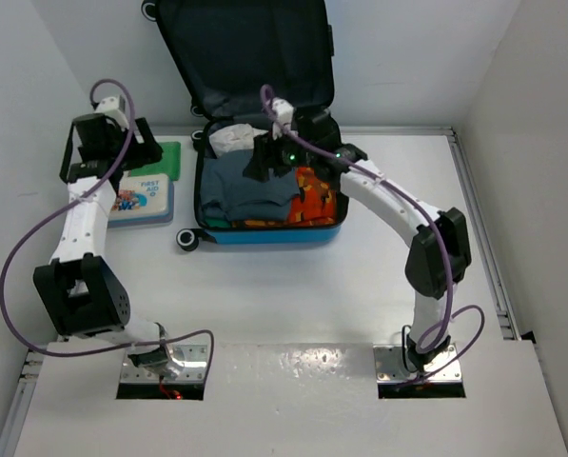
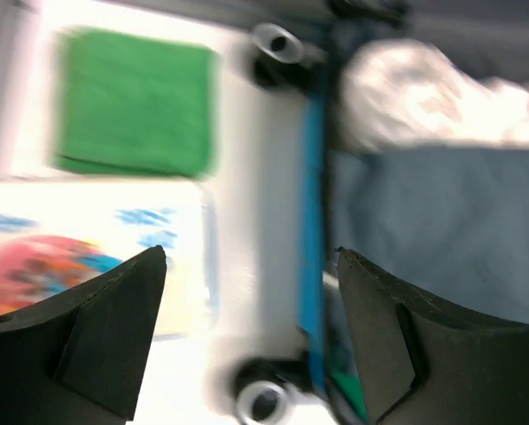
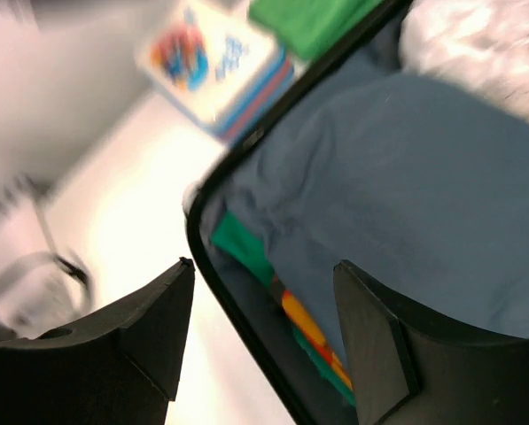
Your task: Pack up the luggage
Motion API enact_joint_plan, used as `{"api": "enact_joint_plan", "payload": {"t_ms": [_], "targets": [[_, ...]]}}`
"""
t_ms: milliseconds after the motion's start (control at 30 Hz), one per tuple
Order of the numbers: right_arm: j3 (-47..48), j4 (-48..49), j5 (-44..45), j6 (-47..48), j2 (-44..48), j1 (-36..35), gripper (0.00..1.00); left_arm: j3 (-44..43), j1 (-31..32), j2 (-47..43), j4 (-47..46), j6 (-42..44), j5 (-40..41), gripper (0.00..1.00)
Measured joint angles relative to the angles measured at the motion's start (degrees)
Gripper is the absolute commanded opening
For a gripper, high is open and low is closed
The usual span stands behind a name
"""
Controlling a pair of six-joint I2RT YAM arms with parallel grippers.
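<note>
The luggage [image 1: 264, 235], a blue suitcase, lies open at the table's back with its dark lid [image 1: 245, 48] raised. Inside are a grey-blue garment [image 1: 241, 186], orange patterned clothes [image 1: 312, 195] and a white bundle [image 1: 231, 138]. My right gripper [image 1: 267, 164] hovers open over the garment; in the right wrist view my right gripper [image 3: 262, 264] straddles the suitcase's black rim [image 3: 233, 305] and holds nothing. My left gripper [image 1: 146, 143] is left of the case, open and empty. In the blurred left wrist view, my left gripper [image 2: 251, 251] frames the blue edge [image 2: 314, 177] and a wheel [image 2: 260, 403].
A folded green cloth [image 1: 160, 160] and a white first-aid box [image 1: 146, 200] lie on the table left of the suitcase, under the left arm. White walls close in both sides. A suitcase wheel [image 1: 186, 239] sticks out at the case's front-left corner.
</note>
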State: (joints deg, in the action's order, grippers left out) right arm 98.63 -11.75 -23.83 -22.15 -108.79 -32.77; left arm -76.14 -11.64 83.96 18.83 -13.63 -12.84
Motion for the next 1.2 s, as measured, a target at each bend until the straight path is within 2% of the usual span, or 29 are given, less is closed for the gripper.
{"api": "enact_joint_plan", "payload": {"t_ms": [167, 367, 600, 833, 1033, 1200], "targets": [[-4.07, -2.99, 2.49, 7.26, -0.09, -4.33, 0.66, -6.8, -5.57, 6.43, 2.29, 3.76, 1.36, 0.88], [-5.75, -4.2, 2.82, 9.2, -0.13, -3.89, 0.7, -15.76, -10.1, 18.88, 7.93, 8.83, 2.82, 0.93], [-6.05, -4.22, 1.64, 9.49, -0.13, -3.37, 0.7, -23.54, -11.32, 30.56, 12.15, 16.17, 2.99, 0.94], [-6.05, -4.7, 0.44, 9.33, -0.13, -3.48, 0.7, -32.98, -10.49, 39.08, 12.72, 19.5, 1.92, 0.93], [-7.54, -5.55, 0.17, 9.77, 0.22, -3.48, 0.7, -33.48, -9.94, 43.6, 15.54, 22.82, 0.55, 0.87], [-8.2, -6.88, -0.02, 10.01, 0.59, -3.45, 0.7, -27.39, -10.19, 42.32, 16.39, 26.38, -0.35, 0.82]]}}
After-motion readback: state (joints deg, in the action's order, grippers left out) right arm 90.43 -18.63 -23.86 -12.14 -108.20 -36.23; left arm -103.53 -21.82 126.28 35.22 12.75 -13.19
